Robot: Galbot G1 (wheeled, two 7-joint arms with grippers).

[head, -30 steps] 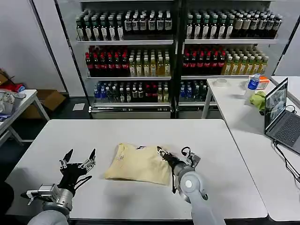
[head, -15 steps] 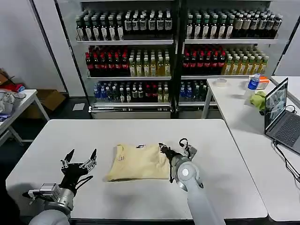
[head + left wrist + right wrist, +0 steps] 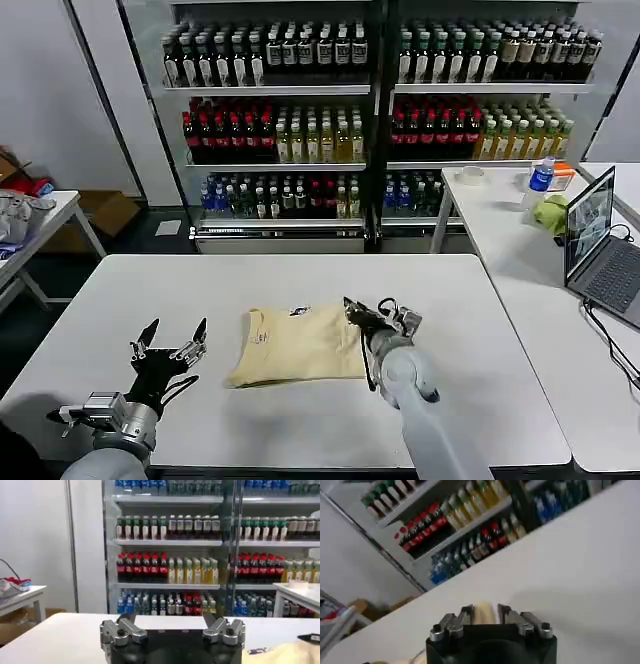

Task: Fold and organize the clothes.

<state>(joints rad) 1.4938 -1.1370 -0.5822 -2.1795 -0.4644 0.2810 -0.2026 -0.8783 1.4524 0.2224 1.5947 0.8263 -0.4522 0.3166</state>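
Observation:
The pale cream-yellow T-shirt (image 3: 295,345) lies folded in the middle of the white table (image 3: 300,425), a small dark label near its far edge. My right gripper (image 3: 351,306) sits at the shirt's far right corner, and the right wrist view shows its fingers closed on a strip of the cream fabric (image 3: 483,615). My left gripper (image 3: 170,335) hovers over the table to the left of the shirt, apart from it, fingers spread wide with nothing between them (image 3: 172,625). The shirt's edge (image 3: 280,652) shows at the side of the left wrist view.
Behind the table stand glass-fronted shelves of bottles (image 3: 370,100). A second table on the right carries an open laptop (image 3: 600,245), a yellow-green bundle (image 3: 550,213) and a bottle (image 3: 540,177). A side table (image 3: 45,215) with a grey-white cloth pile is at far left.
My right gripper has moved away from me along the shirt's right edge, taking that corner with it, and the shirt's right side has drawn in. The left arm has barely moved.

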